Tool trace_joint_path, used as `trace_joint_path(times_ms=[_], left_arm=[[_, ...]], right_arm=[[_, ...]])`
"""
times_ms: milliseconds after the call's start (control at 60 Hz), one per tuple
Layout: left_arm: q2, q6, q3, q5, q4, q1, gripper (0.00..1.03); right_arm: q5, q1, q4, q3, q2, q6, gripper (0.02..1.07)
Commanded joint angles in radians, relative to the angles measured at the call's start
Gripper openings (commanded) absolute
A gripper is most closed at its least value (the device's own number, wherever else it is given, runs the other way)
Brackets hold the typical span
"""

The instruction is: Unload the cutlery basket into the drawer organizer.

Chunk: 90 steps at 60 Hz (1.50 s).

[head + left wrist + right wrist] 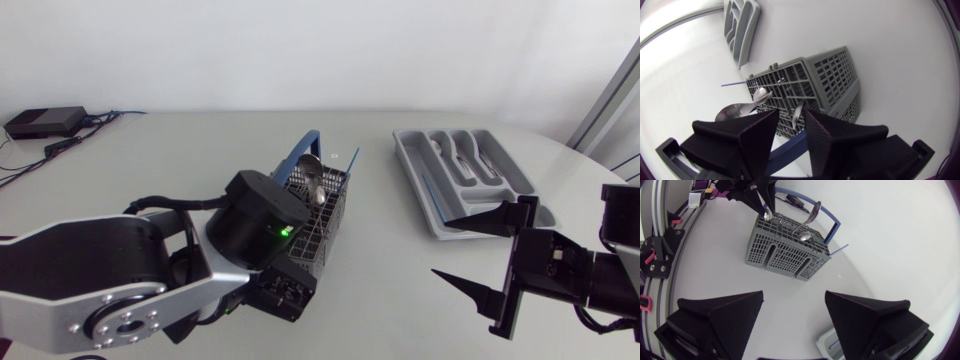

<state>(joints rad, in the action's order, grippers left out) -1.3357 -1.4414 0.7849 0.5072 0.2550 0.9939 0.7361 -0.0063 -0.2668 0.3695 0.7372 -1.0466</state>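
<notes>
The grey cutlery basket (325,215) with a blue handle stands mid-table, holding several spoons. My left arm (255,220) hangs over it and hides its gripper in the head view. In the left wrist view the left gripper (791,112) is open by a narrow gap just above the basket (835,75). One spoon (798,112) stands between its tips, against one finger only. The right wrist view shows the same left gripper (766,205) at that spoon (767,214). The grey drawer organizer (425,195) lies at the back right. Near it my right gripper (440,250) is wide open and holds nothing.
A black box (45,122) with cables sits at the back left corner. Other spoons (760,94) lean out of the basket's far cells. A small white scrap (335,155) lies behind the basket. Bare table lies between basket and organizer.
</notes>
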Motion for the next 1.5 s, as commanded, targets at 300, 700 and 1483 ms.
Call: trace_joint_path(times_ms=[300,700,1483], left_arm=[[-0.008,-0.059,-0.036,0.028,-0.02,-0.011,0.15],[0.033,-0.116,-0.026,0.028,-0.03,-0.021,0.06],[0.168,-0.159,-0.007,0.16,-0.051,0.002,0.06]], right_arm=[[-0.001,0.011,-0.011,-0.043,-0.024,0.026,0.91],[-0.007,0.019,-0.008,-0.067,-0.053,0.028,0.91],[-0.109,0.152,-0.02,-0.07,-0.127,0.103,0.91]])
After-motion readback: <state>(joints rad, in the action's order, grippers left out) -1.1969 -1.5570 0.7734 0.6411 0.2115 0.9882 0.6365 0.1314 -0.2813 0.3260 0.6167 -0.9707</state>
